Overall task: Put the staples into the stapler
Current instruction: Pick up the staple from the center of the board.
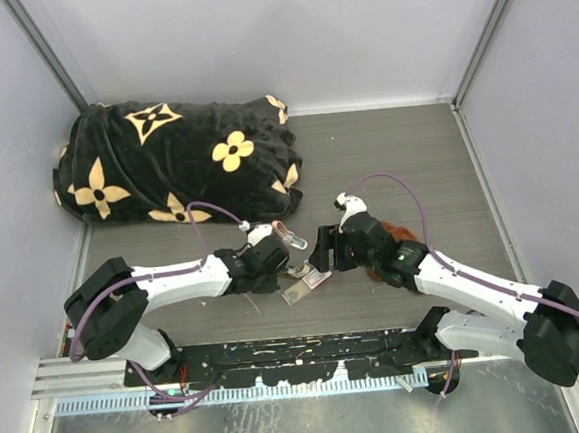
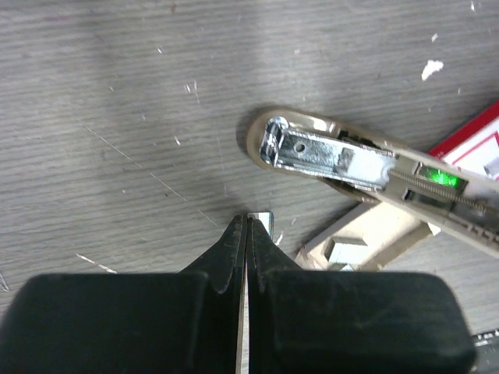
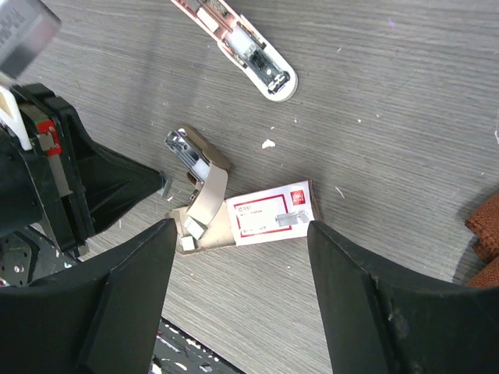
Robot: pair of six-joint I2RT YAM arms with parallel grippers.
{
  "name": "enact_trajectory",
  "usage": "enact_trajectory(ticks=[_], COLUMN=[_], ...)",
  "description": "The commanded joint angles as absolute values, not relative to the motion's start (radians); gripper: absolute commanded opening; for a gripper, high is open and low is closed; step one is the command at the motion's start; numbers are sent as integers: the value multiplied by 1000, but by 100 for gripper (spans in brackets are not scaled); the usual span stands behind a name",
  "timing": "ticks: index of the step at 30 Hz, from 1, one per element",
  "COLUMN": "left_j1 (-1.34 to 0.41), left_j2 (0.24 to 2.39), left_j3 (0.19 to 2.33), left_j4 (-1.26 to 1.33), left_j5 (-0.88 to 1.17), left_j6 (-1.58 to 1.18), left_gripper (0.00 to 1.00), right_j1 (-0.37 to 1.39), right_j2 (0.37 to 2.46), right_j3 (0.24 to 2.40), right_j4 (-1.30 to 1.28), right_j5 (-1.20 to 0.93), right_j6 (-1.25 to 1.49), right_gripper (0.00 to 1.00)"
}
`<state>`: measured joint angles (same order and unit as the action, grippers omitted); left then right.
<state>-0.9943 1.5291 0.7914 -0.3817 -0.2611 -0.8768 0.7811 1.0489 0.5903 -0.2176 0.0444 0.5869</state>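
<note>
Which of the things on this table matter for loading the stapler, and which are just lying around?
For the job:
stapler
staples
box

Lying about:
flowered blanket
brown cloth

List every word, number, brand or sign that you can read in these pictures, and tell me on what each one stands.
No text can be read with certainty.
On the white box: a label with a red frame, a red square logo and lines of small print, all too small to read.
On the stapler: no lettering shows.
On the black blanket: only yellow flower and star shapes, no letters.
</note>
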Motion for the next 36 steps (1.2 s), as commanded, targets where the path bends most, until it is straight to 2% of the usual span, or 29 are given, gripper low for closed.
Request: enact_trajectory(ticks=[1, 9, 15, 21, 27, 30, 36], left_j1=[-1004, -961, -814, -759, -729, -728, -729], left_j2=[1461, 1247, 1082, 985, 918, 901, 880], left_j3=[747, 738, 691, 683, 684, 676, 649], left_j4=[-347, -319, -210, -100, -49, 1, 134], left_j5=[-192, -58, 323, 619, 740, 760, 744], left_j6=[-900, -811, -762, -752, -722, -731, -795], left_gripper=[0, 0, 0, 0, 0, 0, 0], right_j1=[763, 682, 628, 626, 628, 649, 721], right_j2=[995, 934, 836, 910, 972, 998, 1028], right_j3=[596, 607, 554, 557, 510, 504, 449], right_j4=[-192, -112, 110, 305, 557, 595, 784], right_j5=[66, -130, -503, -720, -858, -860, -809], right_j6=[561, 500, 463, 605, 764, 805, 920], right_gripper=[75, 79, 79, 85, 87, 84, 70])
